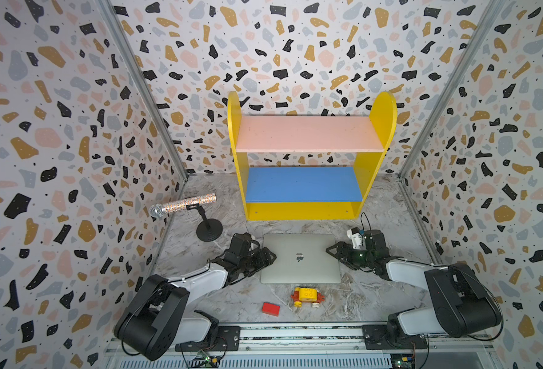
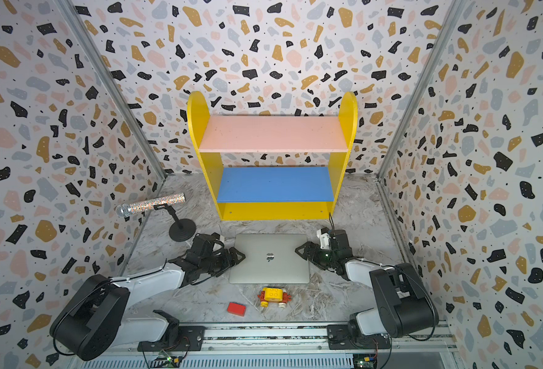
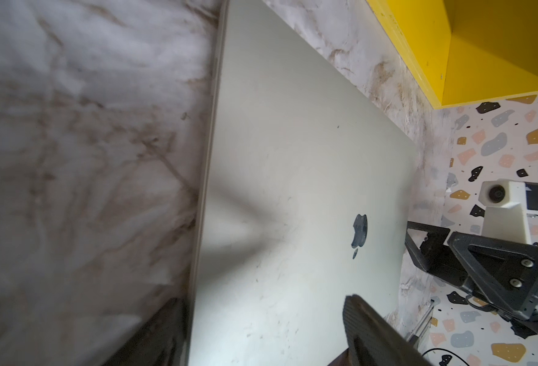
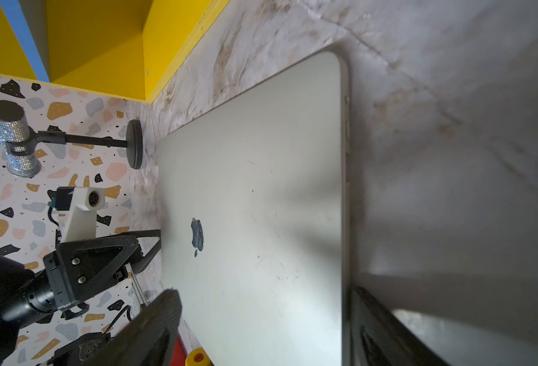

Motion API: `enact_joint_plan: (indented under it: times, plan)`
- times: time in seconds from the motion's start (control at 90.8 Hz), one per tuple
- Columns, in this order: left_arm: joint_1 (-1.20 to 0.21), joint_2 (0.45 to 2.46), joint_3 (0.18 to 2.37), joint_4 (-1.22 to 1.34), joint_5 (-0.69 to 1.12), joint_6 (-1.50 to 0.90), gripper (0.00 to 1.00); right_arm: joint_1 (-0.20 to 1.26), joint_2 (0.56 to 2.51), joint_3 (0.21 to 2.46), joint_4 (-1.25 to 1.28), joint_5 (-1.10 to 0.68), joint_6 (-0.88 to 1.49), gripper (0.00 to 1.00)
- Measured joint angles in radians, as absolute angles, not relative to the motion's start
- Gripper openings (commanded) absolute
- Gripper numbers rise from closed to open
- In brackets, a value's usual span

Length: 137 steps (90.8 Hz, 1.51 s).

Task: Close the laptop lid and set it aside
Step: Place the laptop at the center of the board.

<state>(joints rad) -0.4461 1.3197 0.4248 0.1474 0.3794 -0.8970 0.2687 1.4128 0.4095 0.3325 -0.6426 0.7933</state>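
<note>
Marbled tabletop between terrazzo-print walls carries the laptop at its middle, flat and shut, the laptop lid facing up. It bears a dark apple logo at centre, leaf toward my base rail. Long sides run across me, arm to arm. My left claw stands open at the left short edge, one finger over the lid, the other down by the table; my right claw is open likewise at the right edge. Near the front edge sit a yellow toy car and a red block; behind stands a yellow shelf, a microphone to its left
</note>
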Motion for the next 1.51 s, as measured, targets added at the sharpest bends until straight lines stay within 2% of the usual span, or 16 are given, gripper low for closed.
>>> enact_joint_plan:
  times: [0.584, 0.782, 0.914, 1.112, 1.289, 1.509]
  plan:
    - [-0.446, 1.326, 0.364, 0.300, 0.461, -0.966, 0.77, 0.263, 1.405, 0.367, 0.405, -0.745, 0.915, 0.86]
    - [-0.450, 1.320, 0.355, 0.315, 0.477, -0.973, 0.77, 0.261, 1.355, 0.367, 0.406, -0.758, 0.945, 0.68]
    - [-0.452, 1.320, 0.344, 0.326, 0.485, -0.986, 0.78, 0.258, 1.337, 0.360, 0.436, -0.778, 0.978, 0.51]
    - [-0.449, 1.320, 0.330, 0.360, 0.479, -0.999, 0.78, 0.250, 1.343, 0.337, 0.538, -0.804, 1.050, 0.35]
    - [-0.446, 1.314, 0.319, 0.378, 0.462, -1.007, 0.79, 0.245, 1.377, 0.312, 0.669, -0.830, 1.133, 0.23]
    - [-0.445, 1.285, 0.305, 0.374, 0.454, -1.011, 0.80, 0.246, 1.423, 0.293, 0.821, -0.862, 1.234, 0.15]
